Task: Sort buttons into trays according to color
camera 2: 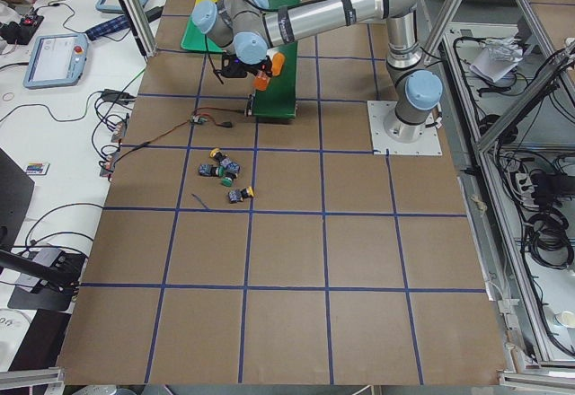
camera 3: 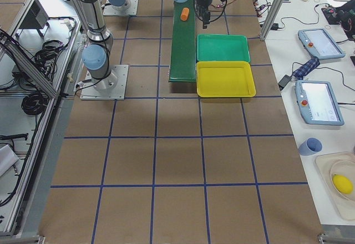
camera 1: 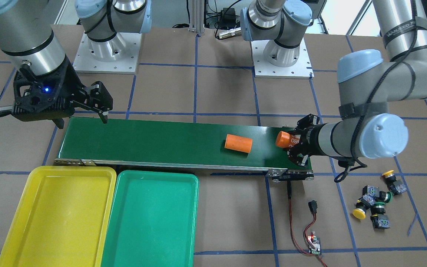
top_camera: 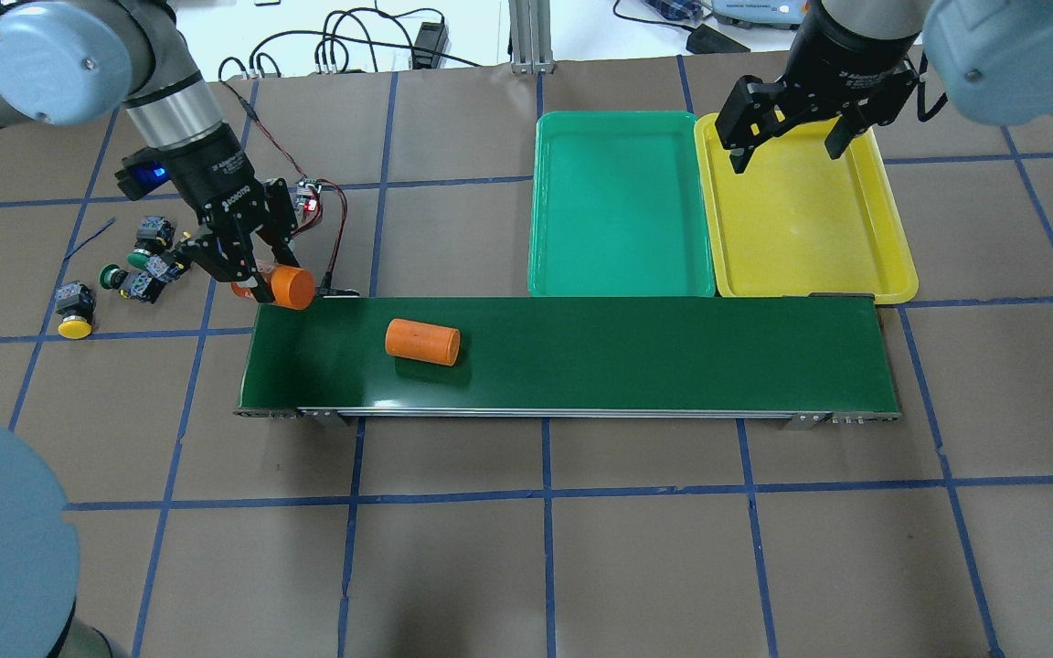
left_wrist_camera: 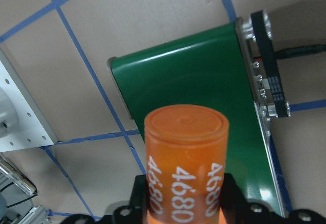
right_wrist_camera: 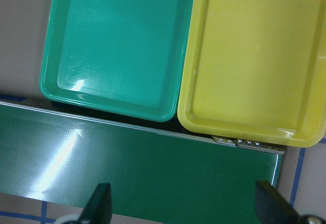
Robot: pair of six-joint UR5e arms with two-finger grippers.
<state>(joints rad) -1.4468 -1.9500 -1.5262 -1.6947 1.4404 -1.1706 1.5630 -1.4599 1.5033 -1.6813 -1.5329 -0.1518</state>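
Brown papered table (top_camera: 526, 567) with a long dark-green conveyor belt (top_camera: 636, 352) running across it

Over at the right arm's end, the yellow tray (top_camera: 801, 228) and the green tray (top_camera: 618, 210) sit side by side, touching, snug against the belt's far edge. Up above that end hangs the right gripper (top_camera: 787, 155), fingers spread wide with nothing between them. Meanwhile the left gripper (camera 1: 291, 142) is clamped on an orange cylinder (camera 1: 284, 139) marked 4680, holding it at the belt's other end. A second orange cylinder (top_camera: 422, 342) lies on its side on the belt close by. All four buttons (camera 1: 370, 191) are bunched on the table just past that end, two yellow caps and two green, well apart from both trays.
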